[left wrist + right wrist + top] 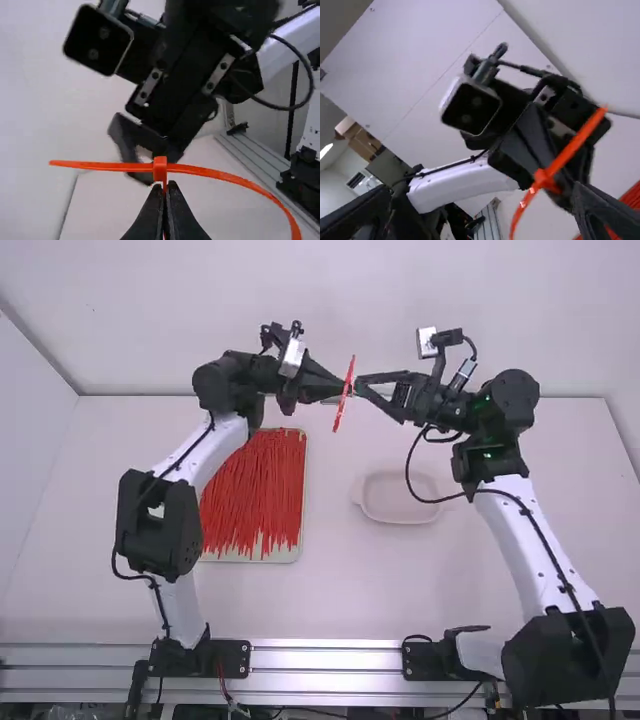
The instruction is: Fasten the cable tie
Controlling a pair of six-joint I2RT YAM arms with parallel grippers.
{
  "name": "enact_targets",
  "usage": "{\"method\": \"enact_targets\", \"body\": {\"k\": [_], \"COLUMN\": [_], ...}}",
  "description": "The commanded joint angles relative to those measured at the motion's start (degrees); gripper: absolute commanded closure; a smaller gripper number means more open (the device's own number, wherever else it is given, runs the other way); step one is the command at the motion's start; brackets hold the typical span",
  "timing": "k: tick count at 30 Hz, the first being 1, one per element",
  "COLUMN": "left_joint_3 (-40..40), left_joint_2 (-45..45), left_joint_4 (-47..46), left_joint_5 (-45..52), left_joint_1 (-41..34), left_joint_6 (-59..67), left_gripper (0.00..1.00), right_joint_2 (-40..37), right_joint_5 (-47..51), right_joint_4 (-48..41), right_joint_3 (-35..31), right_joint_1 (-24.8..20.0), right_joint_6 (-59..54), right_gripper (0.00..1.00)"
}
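Note:
A red cable tie [346,393] hangs in the air above the back of the table, between the two grippers. My left gripper [332,390] is shut on it; in the left wrist view its fingers [172,210] pinch just below the tie's head [160,167], and the strap [240,180] runs out to both sides. My right gripper [364,385] faces it from the other side, open, one finger [127,140] just behind the strap. In the right wrist view the tie [565,152] crosses in front of the left gripper's body, close to one of the right gripper's own fingers [602,212].
A flat board [292,552] heaped with dozens of loose red cable ties [255,495] lies left of the middle. A shallow white dish [400,498] sits to its right. A metal rail [320,655] runs along the front edge.

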Motion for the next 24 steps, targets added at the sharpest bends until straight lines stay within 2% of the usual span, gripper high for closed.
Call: {"method": "enact_targets", "body": {"k": [1, 3, 8, 13, 15, 20, 22, 23, 24], "left_joint_3": [0.04, 0.04, 0.07, 0.07, 0.07, 0.07, 0.04, 0.04, 0.04], "left_joint_2": [-0.76, -0.76, -0.76, -0.76, -0.76, -0.76, -0.76, -0.76, -0.76], "left_joint_4": [3.13, 6.60, 6.51, 6.51, 6.49, 6.54, 6.43, 6.34, 6.08], "left_joint_5": [0.85, 0.76, 0.31, -0.13, -0.70, -1.07, -1.01, -0.90, -0.74], "left_joint_1": [-0.63, -0.63, -0.66, -2.08, -2.47, -3.45, -3.56, -3.56, -3.56], "left_joint_6": [-4.90, -8.39, -9.60, -9.62, -9.62, -9.60, -9.62, -9.60, -9.60], "left_gripper": [0.98, 0.98, 0.98, 0.98, 0.98, 0.98, 0.98, 0.98, 0.98], "right_joint_2": [0.33, 0.33, 0.33, 0.33, 0.33, 0.33, 0.33, 0.33, 0.33], "right_joint_5": [0.42, -0.33, -1.22, -0.39, -0.39, 0.24, 0.39, 0.31, -0.02], "right_joint_4": [0.17, 0.17, -0.17, -0.22, -0.04, 0.17, 0.17, 0.20, 0.20], "right_joint_3": [1.18, 1.18, 1.18, 1.18, 1.18, 1.20, 1.18, 1.18, 1.18], "right_joint_1": [-1.62, -2.19, -3.96, -3.08, -1.81, -0.11, 0.00, -0.02, -0.33], "right_joint_6": [-0.04, -0.02, 0.57, 0.55, 0.57, 0.57, 0.59, 0.59, 0.61], "right_gripper": [0.01, 0.02, 0.01, 0.02, 0.10, 0.18, 0.32, 0.34, 0.39]}}
